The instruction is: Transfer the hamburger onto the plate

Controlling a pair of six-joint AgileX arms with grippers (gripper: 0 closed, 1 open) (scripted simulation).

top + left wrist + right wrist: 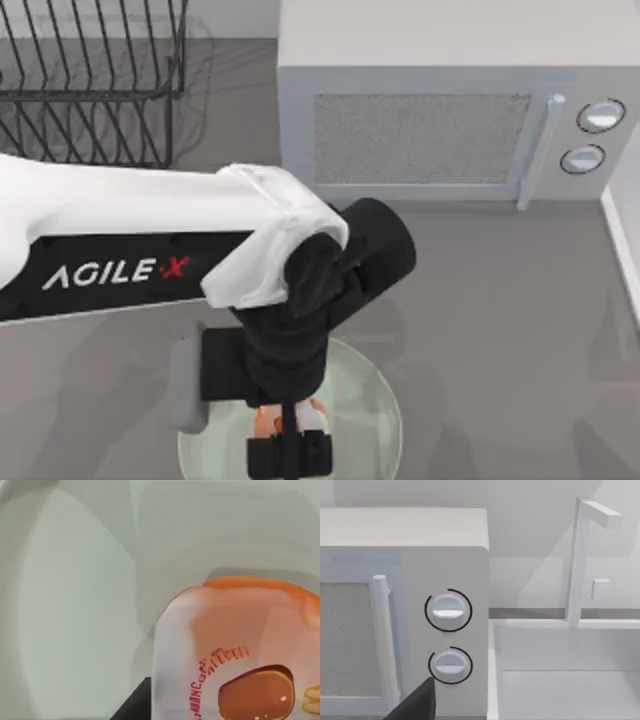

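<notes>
Mint-green and translucent, the plate (375, 420) lies on the grey surface (500, 320) at the near edge of the top view, a little left of centre. My left arm reaches in from the left side and bends down over it, so that part of the disc is covered by the black wrist. My left jaws (289, 440) point straight down over the plate's middle. The hamburger (268, 420) sits between them, orange and white, with a small part showing on either side of the black fingers. I read the jaws as closed on it; whether its underside touches the plate or hangs just above I cannot tell.

In the left wrist view the hamburger (235, 655) stands close before the camera, white-sided with an orange top edge, red lettering and a picture of a bun on its face. Behind it spreads the pale plate (75, 605), with its rim curving along one side.

A white microwave (450, 100) stands at the back of the surface, right of centre, with two round dials (592, 135) beside its door handle. A black wire rack (90, 80) stands at the back left.

My right arm is parked off to the right. Its wrist view faces the microwave (445, 545), the dials (448, 635) and a white sink (560, 680) with a tall tap (577, 560) beside it. A dark finger (417, 705) shows at that view's edge; the state of the right jaws I cannot tell.
</notes>
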